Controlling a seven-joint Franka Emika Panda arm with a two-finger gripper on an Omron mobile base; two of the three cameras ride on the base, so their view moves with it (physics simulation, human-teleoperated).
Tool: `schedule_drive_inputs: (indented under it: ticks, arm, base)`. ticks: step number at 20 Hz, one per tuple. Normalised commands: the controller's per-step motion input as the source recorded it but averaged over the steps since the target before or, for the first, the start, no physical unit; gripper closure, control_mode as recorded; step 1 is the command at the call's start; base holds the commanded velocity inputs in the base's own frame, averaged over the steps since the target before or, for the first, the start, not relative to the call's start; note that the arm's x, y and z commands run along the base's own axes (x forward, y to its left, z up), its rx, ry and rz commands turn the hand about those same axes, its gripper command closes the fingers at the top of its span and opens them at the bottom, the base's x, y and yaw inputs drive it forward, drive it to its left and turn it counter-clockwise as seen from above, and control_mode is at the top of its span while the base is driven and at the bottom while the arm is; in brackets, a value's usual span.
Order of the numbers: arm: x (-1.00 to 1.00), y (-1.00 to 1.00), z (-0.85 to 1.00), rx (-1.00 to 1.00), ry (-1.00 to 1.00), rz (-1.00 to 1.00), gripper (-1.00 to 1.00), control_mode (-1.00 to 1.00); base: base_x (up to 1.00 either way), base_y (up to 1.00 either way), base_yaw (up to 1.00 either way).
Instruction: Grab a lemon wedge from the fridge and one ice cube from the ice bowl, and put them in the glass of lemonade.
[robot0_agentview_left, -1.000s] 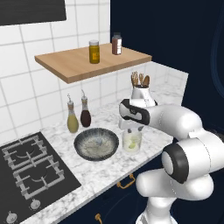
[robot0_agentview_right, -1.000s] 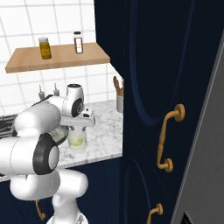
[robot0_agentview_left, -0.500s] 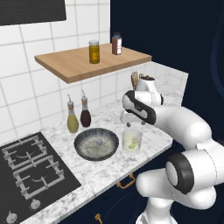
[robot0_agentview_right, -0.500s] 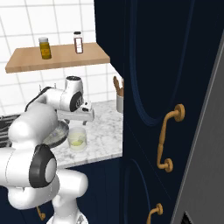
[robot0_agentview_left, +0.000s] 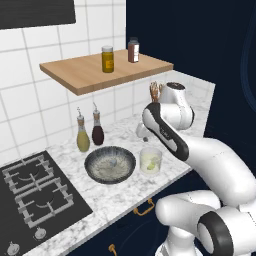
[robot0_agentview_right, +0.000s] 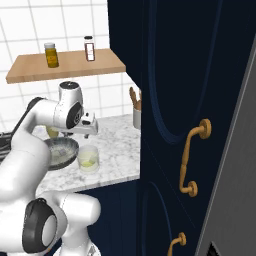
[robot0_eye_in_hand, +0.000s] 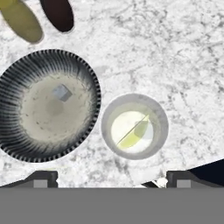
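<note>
Seen from the hand view, the glass of lemonade (robot0_eye_in_hand: 134, 127) stands on the marble counter, and the yellow-green lemon wedge (robot0_eye_in_hand: 136, 133) lies in its liquid. To its left sits the ice bowl (robot0_eye_in_hand: 92, 87), with one ice cube (robot0_eye_in_hand: 62, 92) on its pale inside. My gripper (robot0_eye_in_hand: 111, 179) hangs open and holds nothing above the glass (robot0_agentview_left: 150, 160), a little apart from it. It also shows in the side views (robot0_agentview_left: 143, 132) (robot0_agentview_right: 90, 129), with the bowl (robot0_agentview_left: 95, 174) (robot0_agentview_right: 70, 142) next to the glass (robot0_agentview_right: 88, 158). The fridge's grey panel (robot0_agentview_right: 235, 190) stands at the far right.
Two thin-necked bottles (robot0_agentview_left: 83, 136) stand behind the bowl by the tiled wall. A wooden shelf (robot0_agentview_left: 105, 71) with two jars hangs above. The gas hob (robot0_agentview_left: 35, 192) lies to the left. A utensil holder (robot0_agentview_right: 136, 112) and the tall navy cabinet (robot0_agentview_right: 170, 100) with gold handles are on the right.
The gripper has opened and risen from the glass, and the arm has drawn up higher. The lemon wedge still lies in the lemonade.
</note>
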Motion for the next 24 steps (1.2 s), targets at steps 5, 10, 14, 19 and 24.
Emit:
schedule_drive_inputs:
  ticks: [5,10,14,19,24]
  arm:
    - [-0.04,0.21,0.72,0.0,0.0,-0.01,-1.0,-1.0]
    - [-0.23,0.32,0.7,0.0,-0.01,-0.01,-1.0,-1.0]
    - [-0.42,0.26,0.56,0.0,0.0,0.0,-1.0,-1.0]
    - [-0.67,0.04,0.16,0.0,-0.21,-0.09,-1.0,-1.0]
    - [-0.6,-0.16,0.0,0.02,-0.18,-0.2,-1.0,-1.0]
  base:
    - [0.0,0.0,0.0]
    - [0.0,0.0,0.0]
    - [0.0,0.0,0.0]
    - [0.0,0.0,0.0]
    - [0.0,0.0,0.0]
